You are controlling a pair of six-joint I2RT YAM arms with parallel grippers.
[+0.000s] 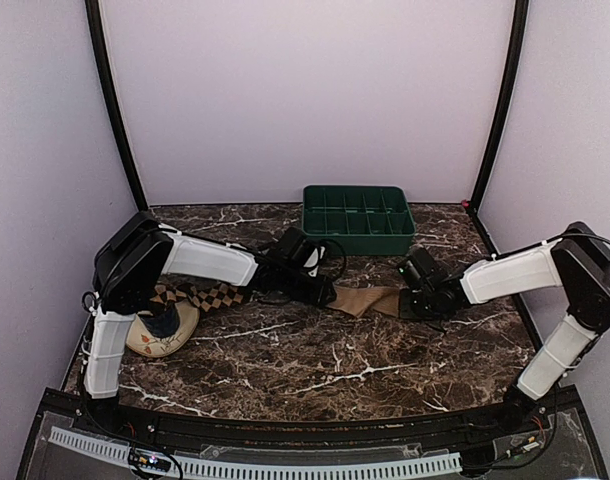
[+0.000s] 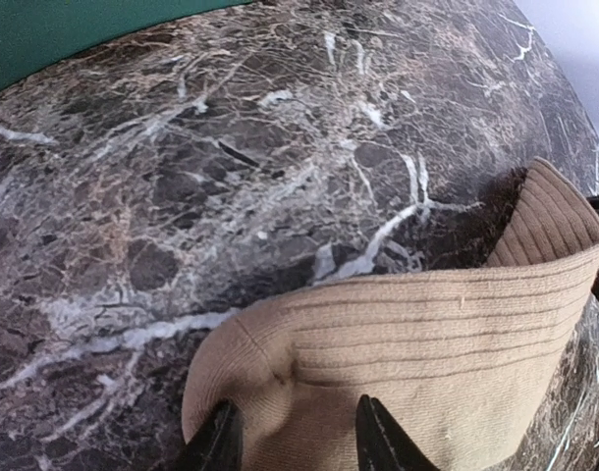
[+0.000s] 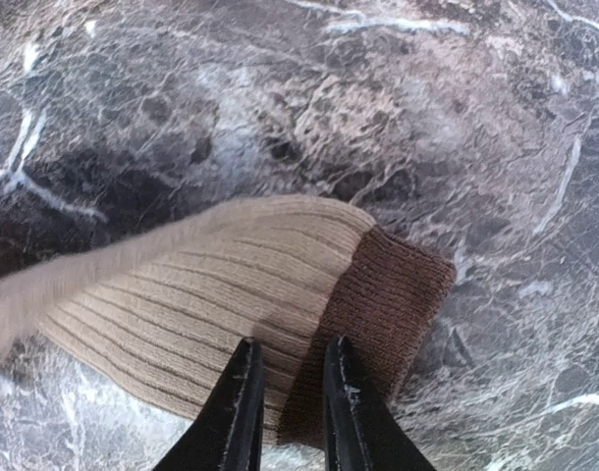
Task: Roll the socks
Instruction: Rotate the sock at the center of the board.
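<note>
**A:** What sits nearest on the table?

**B:** Near the left edge, a dish with a cup on it, partly under the left arm. The checked socks lie just beyond, reaching the dish's far rim.

**A:** And the tan sock?

**B:** Around mid-table, a little toward the far edge, stretched between both grippers. Part of it lifts off the marble.

**A:** How is the left gripper?

**B:** It is opening at the sock's left end, and the fabric puckers between its fingers.

**A:** And the right gripper?

**B:** It is pinched narrow on the right end, where tan ribbing meets the dark brown cuff. The cuff rests on the table.

**A:** What is farthest?

**B:** A tray at the middle of the far edge, apart from the sock.
</note>
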